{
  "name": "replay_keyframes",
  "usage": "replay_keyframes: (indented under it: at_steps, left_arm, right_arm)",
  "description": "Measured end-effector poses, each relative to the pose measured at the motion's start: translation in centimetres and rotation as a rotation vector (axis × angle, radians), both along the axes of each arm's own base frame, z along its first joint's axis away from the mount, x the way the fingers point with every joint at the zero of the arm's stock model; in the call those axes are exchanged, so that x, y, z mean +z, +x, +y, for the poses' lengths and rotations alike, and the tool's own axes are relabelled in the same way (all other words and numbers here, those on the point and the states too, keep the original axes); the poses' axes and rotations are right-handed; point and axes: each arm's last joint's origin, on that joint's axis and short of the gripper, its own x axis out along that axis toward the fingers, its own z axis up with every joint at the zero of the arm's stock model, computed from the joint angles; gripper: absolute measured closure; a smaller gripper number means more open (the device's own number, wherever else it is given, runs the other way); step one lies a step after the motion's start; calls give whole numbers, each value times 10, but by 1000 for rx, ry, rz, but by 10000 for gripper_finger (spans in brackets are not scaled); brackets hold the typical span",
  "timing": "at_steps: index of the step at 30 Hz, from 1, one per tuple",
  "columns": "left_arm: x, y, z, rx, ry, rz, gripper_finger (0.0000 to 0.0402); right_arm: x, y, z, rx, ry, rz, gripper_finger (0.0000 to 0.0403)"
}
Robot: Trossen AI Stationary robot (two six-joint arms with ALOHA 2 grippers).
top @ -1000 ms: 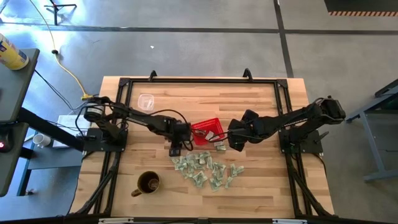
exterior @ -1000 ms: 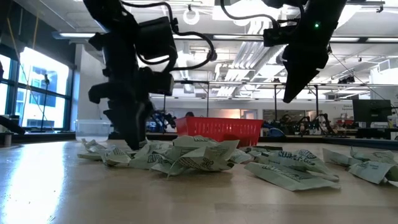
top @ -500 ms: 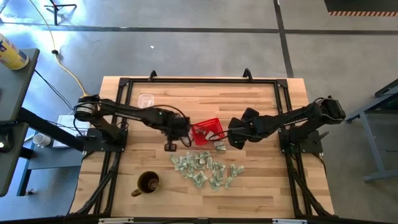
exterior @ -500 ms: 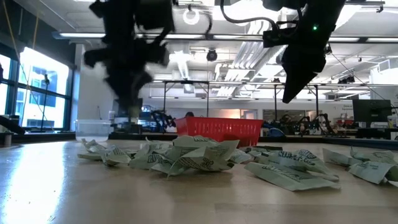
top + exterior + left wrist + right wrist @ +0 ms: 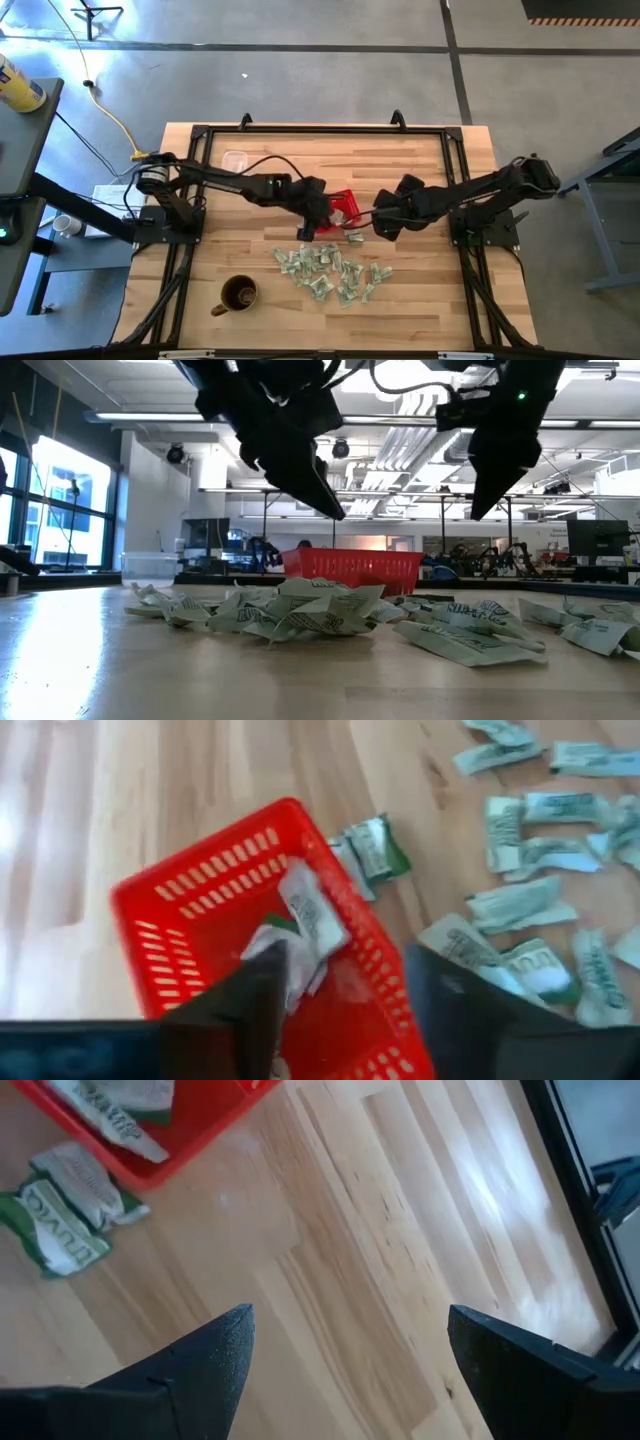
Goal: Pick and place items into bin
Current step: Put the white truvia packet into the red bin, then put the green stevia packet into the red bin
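On a pale wooden counter (image 5: 420,160), a red basket (image 5: 340,207) sits near the middle, a few packets (image 5: 305,920) inside and a heap of packets (image 5: 330,272) spread just in front. Above it hangs the left tool (image 5: 340,1010), fingers parted around nothing. The right tool (image 5: 350,1350) hovers beside the basket, spread wide and empty.

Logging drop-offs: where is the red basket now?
High view: the basket sits mid-table, between the left pincer and right pincer, just behind the packet pile.
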Motion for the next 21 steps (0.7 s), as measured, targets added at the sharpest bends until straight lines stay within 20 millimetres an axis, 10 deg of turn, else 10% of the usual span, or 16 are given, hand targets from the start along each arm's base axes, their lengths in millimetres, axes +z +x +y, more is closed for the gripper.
replay_keyframes:
  at_steps: [5,11,21]
  left_arm:
    - [4,-13,3,179,80,93,96]
    - [-10,-48,-5,430,-152,384,112]
    - [-45,-37,-26,669,-236,338,123]
  right_arm:
    - [3,-8,5,13,0,8,80]
    - [-23,-29,0,48,88,-97,80]
    - [-70,-54,0,-47,251,-173,79]
